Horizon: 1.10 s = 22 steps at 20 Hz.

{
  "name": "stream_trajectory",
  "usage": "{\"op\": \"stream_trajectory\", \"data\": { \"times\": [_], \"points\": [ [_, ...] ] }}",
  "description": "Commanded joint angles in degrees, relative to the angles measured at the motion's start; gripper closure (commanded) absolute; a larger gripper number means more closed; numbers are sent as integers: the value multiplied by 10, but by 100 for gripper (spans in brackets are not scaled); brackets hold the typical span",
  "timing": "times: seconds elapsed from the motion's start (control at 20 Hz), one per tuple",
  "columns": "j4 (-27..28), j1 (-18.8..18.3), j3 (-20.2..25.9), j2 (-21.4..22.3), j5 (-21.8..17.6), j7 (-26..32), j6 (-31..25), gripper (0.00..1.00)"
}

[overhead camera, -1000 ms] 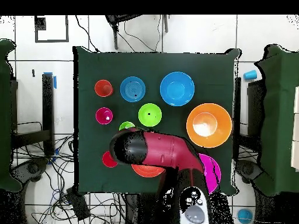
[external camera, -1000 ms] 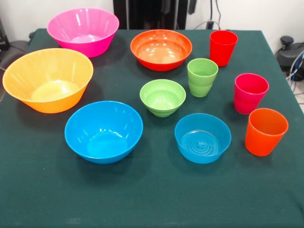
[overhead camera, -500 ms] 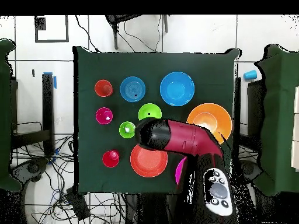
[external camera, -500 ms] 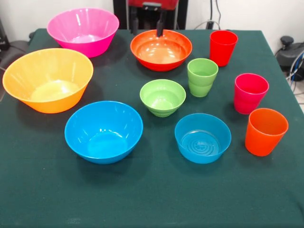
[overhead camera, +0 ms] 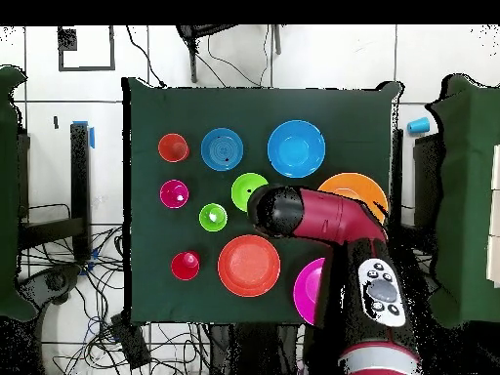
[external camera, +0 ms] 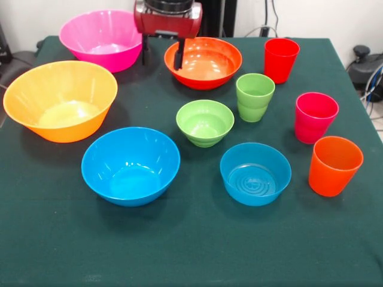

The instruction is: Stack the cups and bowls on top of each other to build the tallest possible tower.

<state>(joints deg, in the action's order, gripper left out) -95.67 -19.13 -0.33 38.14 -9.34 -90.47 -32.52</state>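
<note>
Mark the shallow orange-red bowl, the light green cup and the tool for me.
shallow orange-red bowl (external camera: pixel 206 64): front view, inner floor.
light green cup (external camera: pixel 255 95): front view, outer wall below the rim.
tool (external camera: pixel 161 53): front view, midway between its two fingertips.

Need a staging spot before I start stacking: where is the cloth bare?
Bare: the wide front strip below the wide blue bowl and ringed blue bowl. Crowded: the right side, among the cups around the light green cup.
</note>
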Motion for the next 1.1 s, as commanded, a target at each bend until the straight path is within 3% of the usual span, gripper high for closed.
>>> {"op": "stream_trajectory", "data": {
  "times": [0.05,0.45,1.1],
  "points": [
    [64,-20,94,-48,-51,77,-2,0],
    [82,-47,135,-55,-64,88,-1,0],
    [120,-56,156,-63,-89,74,6,0]
  ]
}}
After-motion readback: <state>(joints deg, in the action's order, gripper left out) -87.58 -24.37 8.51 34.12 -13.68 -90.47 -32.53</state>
